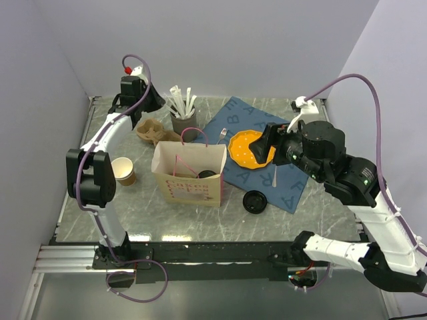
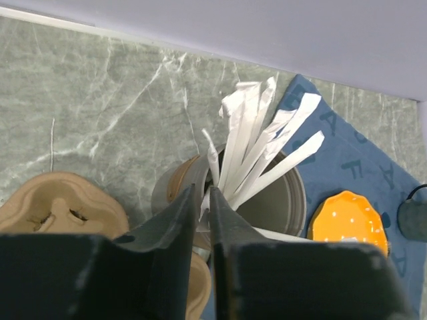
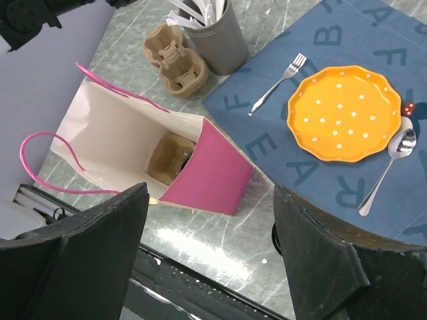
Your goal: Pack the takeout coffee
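**Top external.** Cream paper bag [image 1: 190,188] upright at frame centre, mouth open for loading, pink cord handles. Takeout coffee [image 1: 207,174] already inside, glossy black lid showing.

**Left wrist.** Left end effector [image 2: 204,195] nearly closed at frame bottom. Tips meet wrapped straws [image 2: 257,143] fanned in grey cylindrical holder [image 2: 285,200]. One thin white wrapper sits in the gap; firm grip cannot be told. Likely fetching a straw for the bag.

**Right wrist.** Right end effector [image 3: 210,195] wide open, empty, right of bag. Brown cup deep in bag, centre-left.

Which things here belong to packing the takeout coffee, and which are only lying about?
For the job: takeout coffee, paper bag.
Lying about: lidless paper cup, loose black lid, cup carrier, straw holder, orange plate, fork, spoon, blue placemat.
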